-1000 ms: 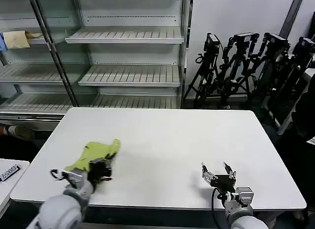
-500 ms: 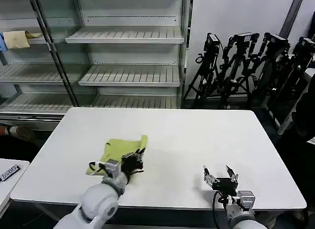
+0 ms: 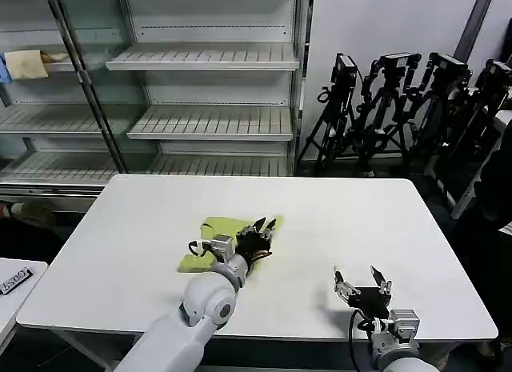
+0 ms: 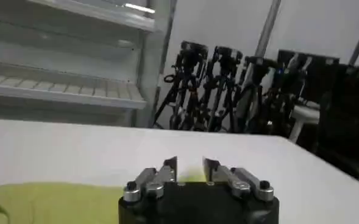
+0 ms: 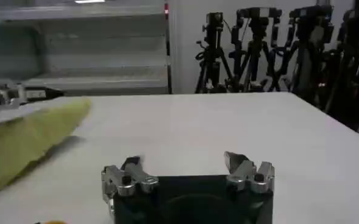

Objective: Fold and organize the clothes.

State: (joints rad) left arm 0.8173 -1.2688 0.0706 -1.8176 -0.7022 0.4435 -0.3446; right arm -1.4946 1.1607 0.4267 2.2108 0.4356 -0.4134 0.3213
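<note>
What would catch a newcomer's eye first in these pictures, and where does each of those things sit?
The lime yellow-green T-shirt, bunched on the white table left of centre, stands out first, with the left end effector over its right edge. Next comes the right end effector, open above bare table near the front right edge. Behind stand empty shelves and a row of black tripods.

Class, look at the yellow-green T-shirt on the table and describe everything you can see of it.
The T-shirt is a lime yellow-green bundle of soft-looking fabric, loosely bunched and lying flat near the middle of the white table. No print shows. The left pincer sits over its right edge, fingers slightly apart; contact cannot be judged. The right pincer waits apart, open.
</note>
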